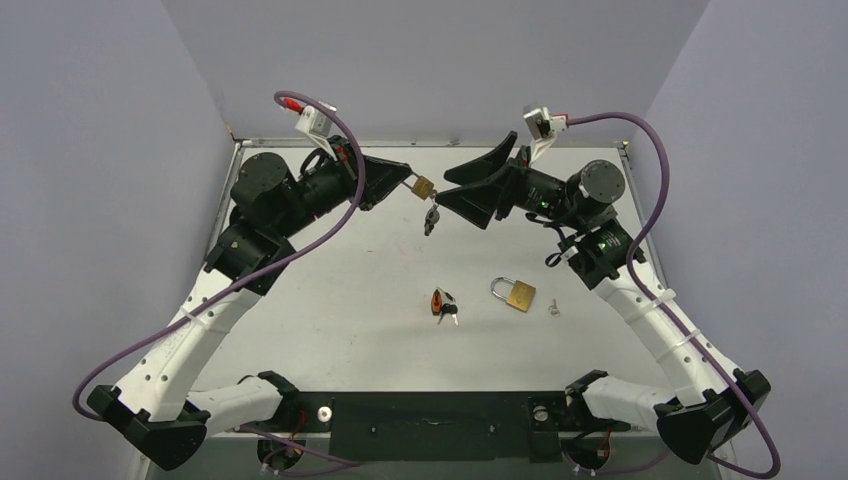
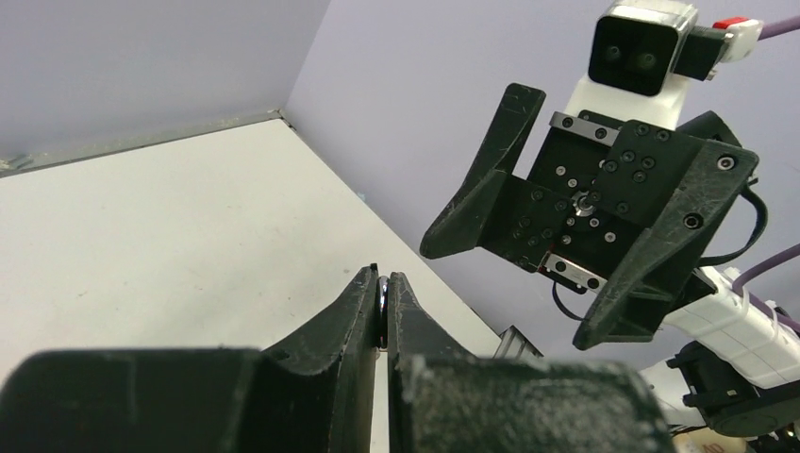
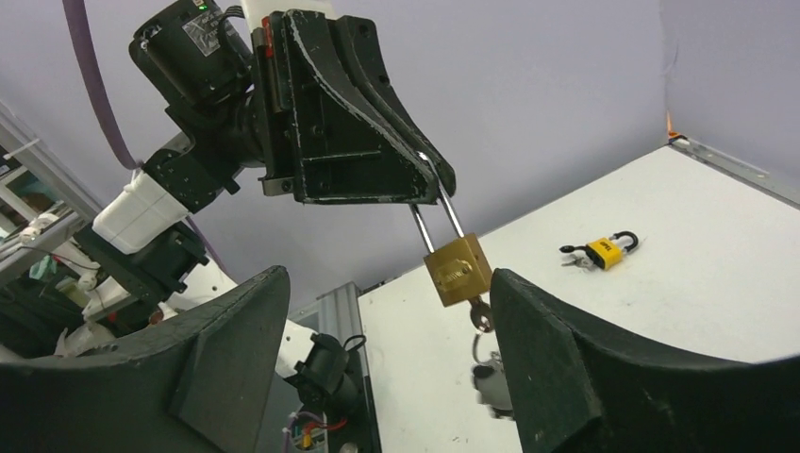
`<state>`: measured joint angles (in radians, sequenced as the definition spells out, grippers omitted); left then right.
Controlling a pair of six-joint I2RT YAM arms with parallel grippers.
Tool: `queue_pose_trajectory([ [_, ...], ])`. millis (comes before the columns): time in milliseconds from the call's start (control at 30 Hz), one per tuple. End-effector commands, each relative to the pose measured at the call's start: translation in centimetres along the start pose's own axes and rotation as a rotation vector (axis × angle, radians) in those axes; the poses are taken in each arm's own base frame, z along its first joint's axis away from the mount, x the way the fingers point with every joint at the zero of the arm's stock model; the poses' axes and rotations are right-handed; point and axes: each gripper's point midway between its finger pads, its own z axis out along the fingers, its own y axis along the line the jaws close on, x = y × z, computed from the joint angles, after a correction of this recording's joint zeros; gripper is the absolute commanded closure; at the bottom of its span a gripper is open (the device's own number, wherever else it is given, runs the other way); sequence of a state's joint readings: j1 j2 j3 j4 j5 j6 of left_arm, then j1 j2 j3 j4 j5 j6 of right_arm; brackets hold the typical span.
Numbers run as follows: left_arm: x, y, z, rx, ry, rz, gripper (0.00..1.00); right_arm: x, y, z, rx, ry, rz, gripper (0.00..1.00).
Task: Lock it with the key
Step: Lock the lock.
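Brass padlock [image 3: 458,270] hangs from tightly closed left gripper [image 3: 441,186].

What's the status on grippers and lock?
Left gripper shut on padlock by the shackle, held aloft. Key in its underside. Right gripper open, facing the padlock, not on the key. Nothing between them.

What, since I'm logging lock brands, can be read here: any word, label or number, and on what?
None legible.
Held padlock: faint stamp, too blurred.
Table padlock: dark mark, too small.
Arm sticker: print too small.
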<state>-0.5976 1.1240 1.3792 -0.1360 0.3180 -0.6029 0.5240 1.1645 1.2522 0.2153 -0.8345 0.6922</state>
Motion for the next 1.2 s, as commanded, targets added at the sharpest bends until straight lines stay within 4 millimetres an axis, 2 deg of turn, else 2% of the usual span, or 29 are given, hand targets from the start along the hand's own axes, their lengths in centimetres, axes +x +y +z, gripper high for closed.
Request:
queue_pose_trajectory([
  [0, -2.1, -1.5, -0.6, 0.049, -0.059, 0.007, 1.0, -1.2, -0.1, -1.3, 0.007, -0.063, -0.073, 0.26],
  [133, -2.3, -1.8, -0.7, 0.075, -0.057, -0.004, 1.0, 0.0, -1.8, -1.8, 0.048, -0.049, -0.066, 0.28],
  [233, -2.3, -2.0, -0.7, 0.085, -0.051, -0.007, 1.0, 0.6, -2.7, -1.8, 0.068, -0.034, -0.074, 0.34],
  [400, -2.1, -2.1, -0.7, 0.095, -0.037, -0.018, 1.0, 1.5, -3.0, -1.3, 0.13, 0.018, -0.133, 0.38],
  [433, -2.0, -2.2, -0.7, 0.097, -0.035, -0.021, 1.0, 1.2, -2.9, -1.0, 0.142, 0.018, -0.179, 0.38],
  [467, -2.0, -2.2, -0.7, 0.098, -0.035, -0.021, 1.0, 1.9, -3.3, -0.9, 0.165, 0.05, -0.171, 0.4],
  [500, -2.1, -2.2, -0.7, 0.099, -0.035, -0.022, 1.0, 1.5, -3.0, -0.6, 0.17, 0.047, -0.213, 0.41],
  [533, -2.1, -2.3, -0.7, 0.1, -0.036, -0.022, 1.0, 2.3, -3.8, -0.6, 0.206, 0.082, -0.218, 0.43],
  [567, -2.2, -2.3, -0.8, 0.1, -0.037, -0.022, 1.0, 2.4, -3.5, -0.4, 0.204, 0.092, -0.227, 0.44],
  [633, -2.2, -2.3, -0.9, 0.101, -0.037, -0.021, 1.0, 3.3, -4.1, -0.2, 0.232, 0.126, -0.229, 0.46],
  [1000, -2.4, -2.1, -1.2, 0.091, -0.037, -0.021, 1.0, 4.2, -4.6, 0.2, 0.264, 0.161, -0.253, 0.6],
  [1133, -2.3, -2.0, -1.1, 0.09, -0.031, -0.026, 1.0, 4.1, -4.6, 0.1, 0.27, 0.156, -0.256, 0.68],
  [1167, -2.2, -1.9, -1.0, 0.088, -0.03, -0.027, 1.0, 4.1, -4.6, 0.2, 0.271, 0.155, -0.256, 0.74],
])
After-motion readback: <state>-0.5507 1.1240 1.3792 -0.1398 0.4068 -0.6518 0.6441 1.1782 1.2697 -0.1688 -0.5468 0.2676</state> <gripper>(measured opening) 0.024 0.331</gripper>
